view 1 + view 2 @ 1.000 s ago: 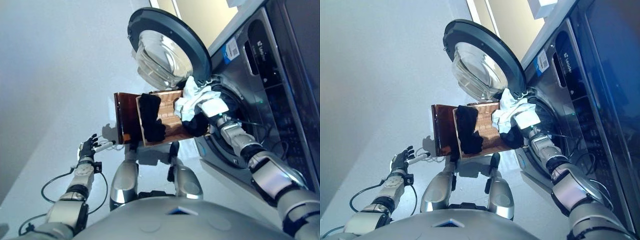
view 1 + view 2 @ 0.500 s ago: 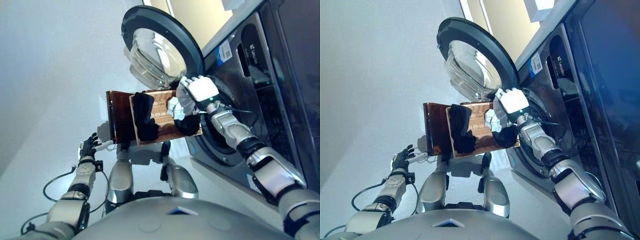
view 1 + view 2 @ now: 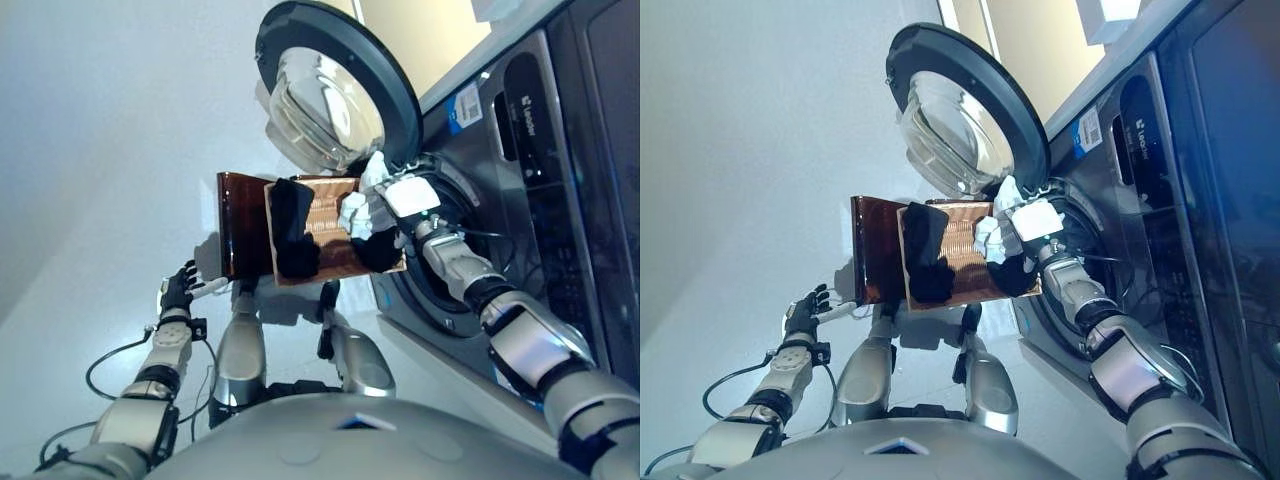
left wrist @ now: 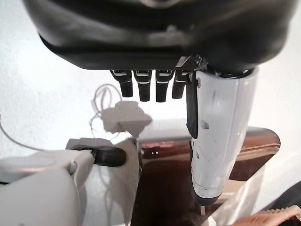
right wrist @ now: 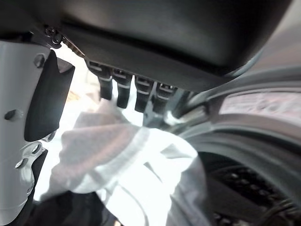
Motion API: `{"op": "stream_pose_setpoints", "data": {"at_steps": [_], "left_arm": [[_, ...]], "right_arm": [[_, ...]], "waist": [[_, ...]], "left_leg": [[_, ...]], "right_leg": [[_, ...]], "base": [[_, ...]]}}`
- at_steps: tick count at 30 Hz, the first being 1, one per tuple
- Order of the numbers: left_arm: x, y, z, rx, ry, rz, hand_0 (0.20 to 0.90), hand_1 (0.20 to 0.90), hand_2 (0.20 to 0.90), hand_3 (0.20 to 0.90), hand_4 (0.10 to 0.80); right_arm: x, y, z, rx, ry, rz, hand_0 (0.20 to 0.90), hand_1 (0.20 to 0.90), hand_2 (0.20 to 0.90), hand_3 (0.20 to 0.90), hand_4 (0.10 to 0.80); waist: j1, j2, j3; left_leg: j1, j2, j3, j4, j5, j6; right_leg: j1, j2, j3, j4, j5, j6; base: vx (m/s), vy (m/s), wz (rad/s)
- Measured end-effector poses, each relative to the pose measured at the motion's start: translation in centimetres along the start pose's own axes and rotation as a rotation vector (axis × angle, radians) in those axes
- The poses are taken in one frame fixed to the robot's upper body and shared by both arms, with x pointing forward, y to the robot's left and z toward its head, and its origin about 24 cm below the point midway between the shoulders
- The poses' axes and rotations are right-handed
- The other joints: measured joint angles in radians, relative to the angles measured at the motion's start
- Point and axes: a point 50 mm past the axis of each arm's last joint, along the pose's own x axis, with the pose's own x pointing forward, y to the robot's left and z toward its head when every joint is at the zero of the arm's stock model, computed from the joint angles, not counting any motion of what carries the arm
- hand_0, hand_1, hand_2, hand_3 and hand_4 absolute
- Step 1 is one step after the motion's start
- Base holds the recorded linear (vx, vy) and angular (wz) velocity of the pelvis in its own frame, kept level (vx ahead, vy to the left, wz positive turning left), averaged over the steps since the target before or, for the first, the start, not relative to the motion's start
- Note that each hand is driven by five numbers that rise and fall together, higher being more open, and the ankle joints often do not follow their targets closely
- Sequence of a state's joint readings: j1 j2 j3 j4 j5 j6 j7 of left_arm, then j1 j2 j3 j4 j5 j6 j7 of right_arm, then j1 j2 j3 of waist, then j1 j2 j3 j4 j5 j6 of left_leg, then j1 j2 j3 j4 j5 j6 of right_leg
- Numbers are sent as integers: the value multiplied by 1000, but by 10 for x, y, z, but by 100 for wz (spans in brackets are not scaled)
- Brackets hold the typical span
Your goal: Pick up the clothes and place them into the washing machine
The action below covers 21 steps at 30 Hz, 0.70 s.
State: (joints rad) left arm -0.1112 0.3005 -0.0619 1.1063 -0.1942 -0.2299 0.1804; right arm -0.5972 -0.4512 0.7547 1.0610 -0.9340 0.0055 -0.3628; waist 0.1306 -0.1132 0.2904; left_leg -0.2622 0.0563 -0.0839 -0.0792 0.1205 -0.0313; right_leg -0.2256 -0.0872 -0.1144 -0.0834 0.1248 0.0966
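Observation:
My right hand (image 3: 408, 196) is open over a white cloth (image 3: 358, 210) at the near rim of the washing machine's drum opening (image 3: 452, 232), just above the end of the wicker basket (image 3: 335, 238). The cloth also shows in the right wrist view (image 5: 127, 155), loose below the spread thumb and fingers. A black garment (image 3: 292, 235) lies across the basket, and another dark piece (image 3: 378, 250) lies at the basket's end under my right hand. My left hand (image 3: 178, 290) hangs open low on the left, away from the basket.
The basket rests on a low dark brown box (image 3: 240, 225) beside the washing machine (image 3: 540, 150). The machine's round glass door (image 3: 335, 85) stands open above the basket. Pale floor (image 3: 100, 150) stretches out to the left.
My right hand moved over the white cloth, still open. The view shifted slightly. The left hand stayed put.

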Motion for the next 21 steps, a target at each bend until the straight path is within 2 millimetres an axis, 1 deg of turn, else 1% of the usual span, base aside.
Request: {"op": "stream_pose_setpoints", "data": {"at_steps": [4,5,7,9,11,13,21], "left_arm": [[3,-1,9,-20,-25,9,900,900,900,900,800],[5,-3,17,-22,-47,13,900,900,900,900,800],[8,-5,27,-13,-77,5,900,900,900,900,800],[10,-8,39,-16,-117,-4,900,900,900,900,800],[11,-12,47,-5,-150,-18,900,900,900,900,800],[11,-13,49,-2,-156,-24,900,900,900,900,800],[12,-14,55,-5,-170,-25,900,900,900,900,800]], "right_arm": [[6,-10,-10,-24,44,-27,900,900,900,900,800],[7,-12,-17,-25,71,-32,900,900,900,900,800],[8,-15,-23,-29,102,-30,900,900,900,900,800],[11,-22,-27,-13,127,-54,900,900,900,900,800],[13,-29,-29,-4,136,-77,900,900,900,900,800],[14,-31,-29,-3,137,-84,900,900,900,900,800],[13,-27,-32,1,154,-71,900,900,900,900,800]], "waist": [[5,25,23],[9,32,32],[22,37,54],[24,38,76],[25,39,88],[25,40,88],[25,51,95]], "left_leg": [[-42,4,-10,0,11,-11],[-61,6,-24,5,15,-15],[-65,13,-31,7,16,-17],[-81,18,-43,9,24,-25],[-99,20,-57,8,29,-31],[-110,22,-61,9,32,-33],[-114,20,-63,8,33,-34]], "right_leg": [[-35,6,-12,0,5,-6],[-47,9,-20,1,7,-9],[-47,13,-34,1,7,-10],[-50,24,-44,1,3,-16],[-60,26,-50,1,0,-20],[-69,29,-54,1,0,-21],[-70,30,-63,1,-2,-23]], "base": [[-69,-40,8],[-25,-32,17],[-40,-46,18],[-39,-25,24],[-17,-19,19],[-24,-18,10],[-5,-2,1]]}}
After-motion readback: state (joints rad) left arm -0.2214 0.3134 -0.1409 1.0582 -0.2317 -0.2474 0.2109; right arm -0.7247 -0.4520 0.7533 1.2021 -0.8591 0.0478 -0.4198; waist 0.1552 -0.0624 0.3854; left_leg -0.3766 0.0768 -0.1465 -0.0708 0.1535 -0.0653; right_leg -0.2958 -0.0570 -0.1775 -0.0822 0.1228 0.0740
